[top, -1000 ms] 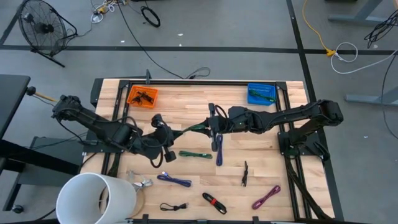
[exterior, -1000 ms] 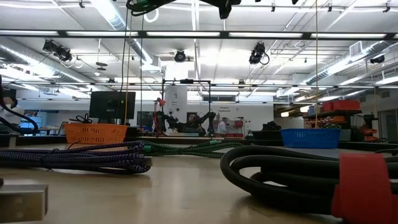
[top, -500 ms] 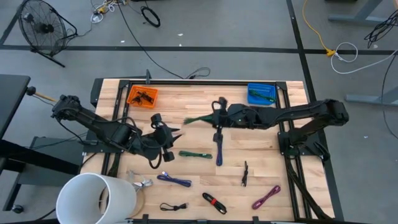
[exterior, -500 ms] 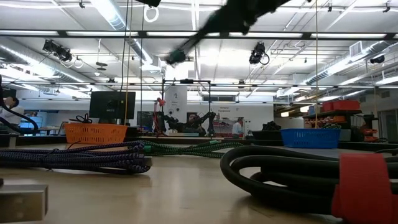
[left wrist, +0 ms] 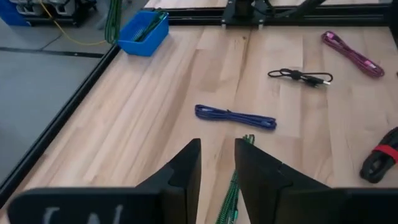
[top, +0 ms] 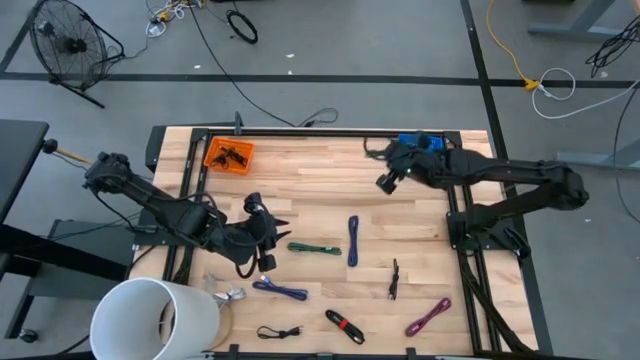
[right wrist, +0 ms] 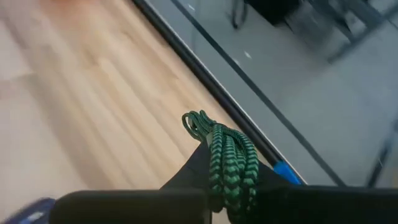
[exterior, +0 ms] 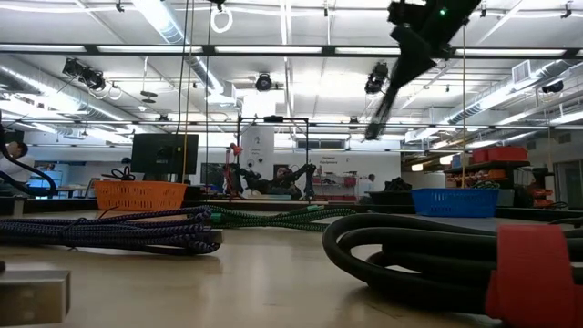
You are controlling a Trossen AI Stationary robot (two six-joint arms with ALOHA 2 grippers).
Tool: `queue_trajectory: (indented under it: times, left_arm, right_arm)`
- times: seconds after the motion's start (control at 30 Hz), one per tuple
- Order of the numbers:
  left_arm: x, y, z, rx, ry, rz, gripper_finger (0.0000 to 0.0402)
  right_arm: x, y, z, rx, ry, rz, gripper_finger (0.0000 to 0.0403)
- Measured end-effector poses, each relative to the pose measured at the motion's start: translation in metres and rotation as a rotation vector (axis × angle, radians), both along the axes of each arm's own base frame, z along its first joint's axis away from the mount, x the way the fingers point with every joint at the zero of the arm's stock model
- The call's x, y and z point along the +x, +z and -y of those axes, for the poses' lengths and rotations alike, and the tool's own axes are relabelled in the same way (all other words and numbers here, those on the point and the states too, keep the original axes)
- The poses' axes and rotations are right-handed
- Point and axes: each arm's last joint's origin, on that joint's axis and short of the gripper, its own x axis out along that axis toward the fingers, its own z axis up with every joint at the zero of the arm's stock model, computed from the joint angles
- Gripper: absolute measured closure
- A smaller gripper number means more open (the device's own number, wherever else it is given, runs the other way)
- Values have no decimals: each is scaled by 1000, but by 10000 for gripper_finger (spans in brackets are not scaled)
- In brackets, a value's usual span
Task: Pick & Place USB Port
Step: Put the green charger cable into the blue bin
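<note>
Above the worktop point(top: 300, 170), left of the blue basket point(top: 419, 151), the left pincer point(top: 281, 228) hovers high with its fingers a narrow gap apart, holding nothing. Just beyond its tips lies a green cable point(top: 314, 248), then a blue cable point(top: 352, 240) lying lengthwise. Farther right, near the blue basket's left edge, the right pincer point(right wrist: 227, 180) is clamped on a coiled green USB cable point(right wrist: 227, 155), carried above the worktop beside the basket.
</note>
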Motion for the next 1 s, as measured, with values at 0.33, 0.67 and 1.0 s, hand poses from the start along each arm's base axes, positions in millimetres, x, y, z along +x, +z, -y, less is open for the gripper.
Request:
queue_trajectory:
  times: [0.33,0.67,1.0]
  left_arm:
    - [17,-25,9,47,10,-81,301]
    - [25,-36,13,68,31,-104,301]
    - [25,-36,12,77,51,-92,301]
  right_arm:
    - [-27,-16,44,48,-263,-90,390]
    - [-52,-60,86,99,-349,-40,390]
    - [-80,-78,110,132,-423,-8,390]
